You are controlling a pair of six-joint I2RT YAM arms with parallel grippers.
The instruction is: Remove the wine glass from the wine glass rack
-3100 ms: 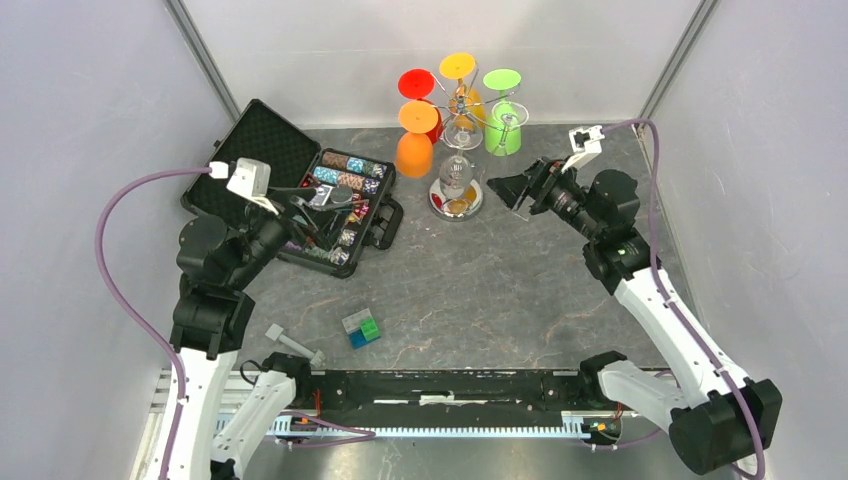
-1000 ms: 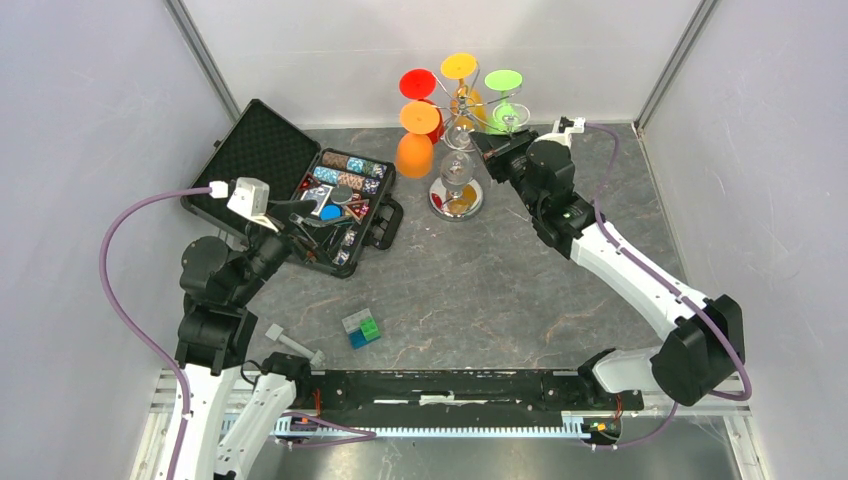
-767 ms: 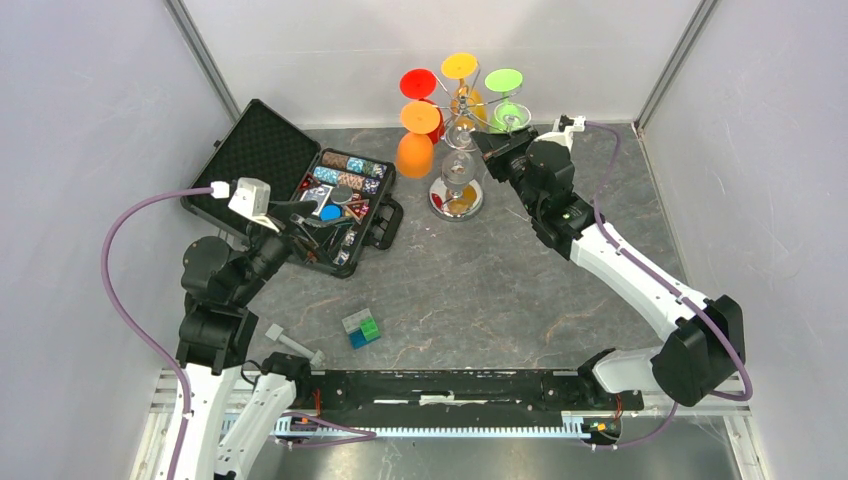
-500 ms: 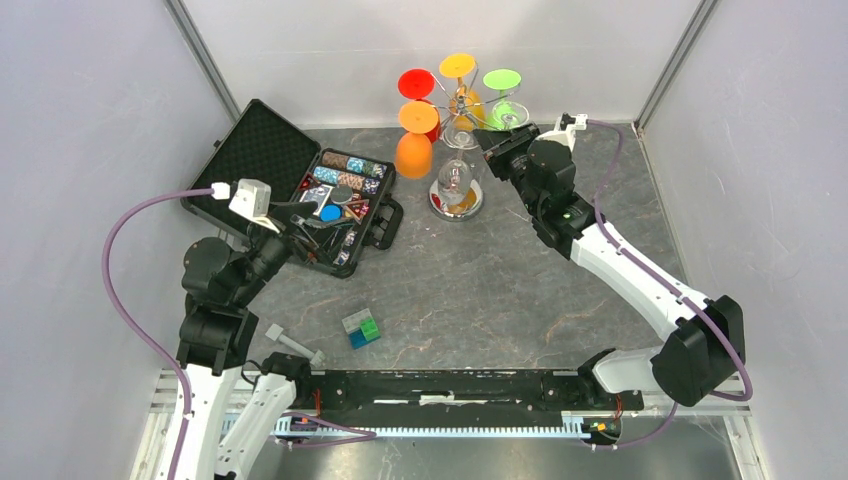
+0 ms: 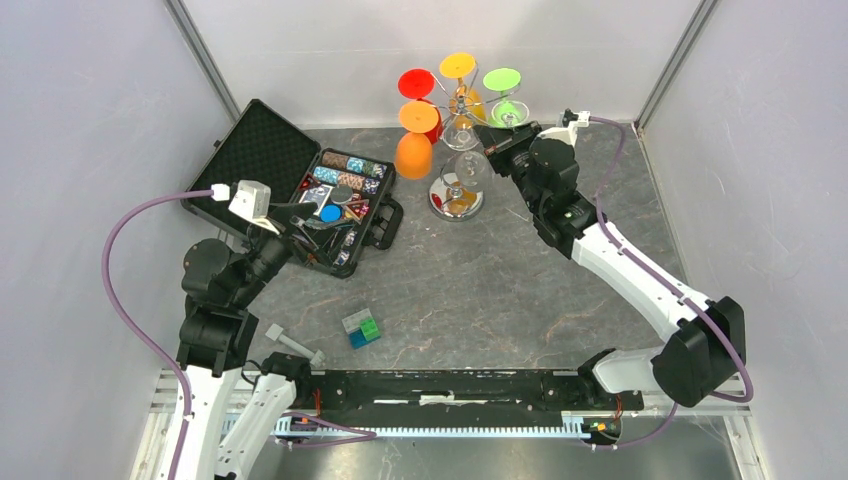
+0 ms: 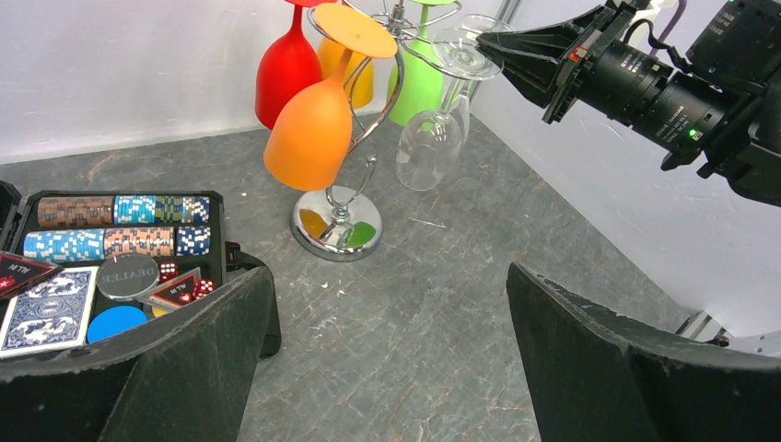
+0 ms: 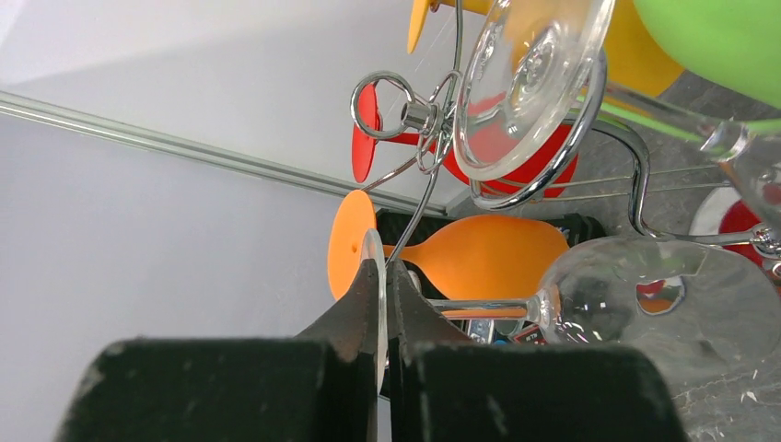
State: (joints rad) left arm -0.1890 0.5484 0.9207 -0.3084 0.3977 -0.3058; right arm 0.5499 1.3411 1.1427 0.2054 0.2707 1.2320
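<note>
Two clear glasses blur together in the top view; only the right wrist view shows the right gripper [image 7: 383,269] pinching the thin foot of the wine glass [image 7: 645,285], its bowl tilted away from the wine glass rack [image 5: 455,203]. Whether that foot rests on its wire arm is unclear. Coloured glasses [image 6: 313,129] crowd the post, with the back wall [image 5: 400,40] close behind. The left gripper [image 6: 387,350] hangs spread wide beside the poker chip case [image 6: 120,239]; bare table [image 5: 480,280] lies nearer the arms
</note>
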